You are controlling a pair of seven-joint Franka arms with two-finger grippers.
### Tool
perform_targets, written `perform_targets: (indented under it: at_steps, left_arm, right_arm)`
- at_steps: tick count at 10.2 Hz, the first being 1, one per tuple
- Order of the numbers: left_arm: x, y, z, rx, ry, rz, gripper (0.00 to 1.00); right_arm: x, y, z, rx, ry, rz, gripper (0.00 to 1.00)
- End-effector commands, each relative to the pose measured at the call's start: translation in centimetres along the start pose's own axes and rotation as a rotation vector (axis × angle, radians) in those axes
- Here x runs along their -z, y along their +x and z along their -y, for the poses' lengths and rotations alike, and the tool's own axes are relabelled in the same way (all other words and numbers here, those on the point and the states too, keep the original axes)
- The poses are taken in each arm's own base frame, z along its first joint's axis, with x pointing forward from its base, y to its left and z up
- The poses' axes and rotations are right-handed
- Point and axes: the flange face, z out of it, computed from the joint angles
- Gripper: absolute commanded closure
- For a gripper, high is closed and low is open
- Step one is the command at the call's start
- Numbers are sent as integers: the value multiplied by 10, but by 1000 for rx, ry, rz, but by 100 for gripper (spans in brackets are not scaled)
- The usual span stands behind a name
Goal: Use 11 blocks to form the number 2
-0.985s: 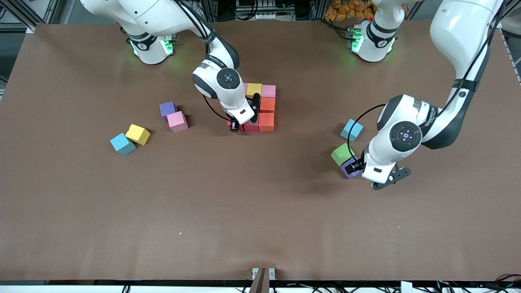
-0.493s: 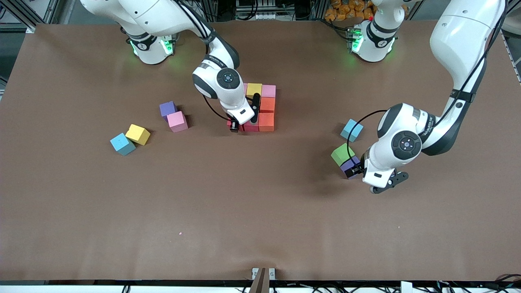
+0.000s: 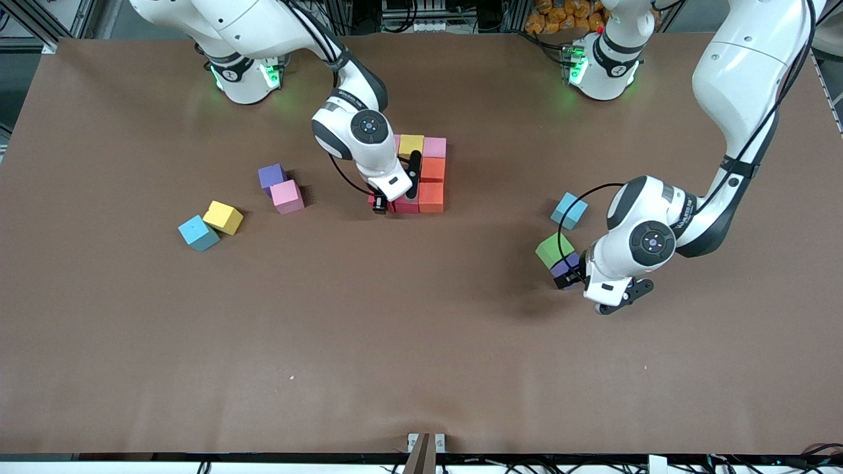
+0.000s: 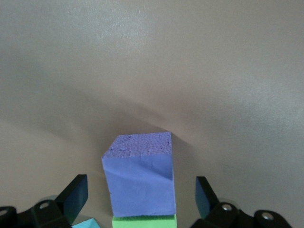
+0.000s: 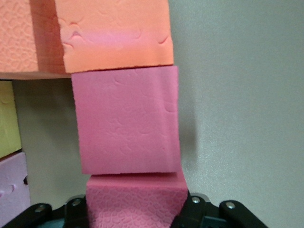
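The lettering on my forearm casings was too small to read, and none of the blocks carried any writing.

My left gripper (image 3: 568, 276) was coming down above the table toward the left arm's end, its fingers (image 4: 75, 194) spread wide with the purple block (image 4: 138, 180) standing below them, untouched on either side. That purple block (image 3: 562, 268) sat touching the green cube (image 3: 554, 249), which lay just farther from the front camera. A light blue block (image 3: 569, 210) lay near, farther from the camera again.

My right gripper (image 3: 395, 196) was low at the unfinished number 2 (image 3: 428, 174) in the middle of the table, clamped on a red block (image 5: 135, 202). That block was pressed against a second red block (image 5: 127, 121), which in turn touched an orange block (image 5: 114, 33). In the front view the digit showed a yellow block (image 3: 411, 145) and a pink block (image 3: 434, 147) along its edge nearest the bases, with two orange ones under the pink.

Toward the right arm's end lay four loose blocks in touching pairs: a second purple block (image 3: 271, 176) with a loose pink block (image 3: 287, 196), and a loose yellow block (image 3: 222, 217) with another light blue block (image 3: 198, 232).
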Motion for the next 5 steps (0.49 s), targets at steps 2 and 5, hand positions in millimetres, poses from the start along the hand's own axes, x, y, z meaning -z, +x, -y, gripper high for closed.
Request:
perform_targets:
  at_steps: [2,5]
  left_arm:
    - [-6,-3,0,23,-10,8,0]
    - [-17,-6,-2,34,-20,15,0]
  right_arm:
    - [-14,10,6,11,-5,-14,60]
    - [-14,10,5,13,-9,-16,0]
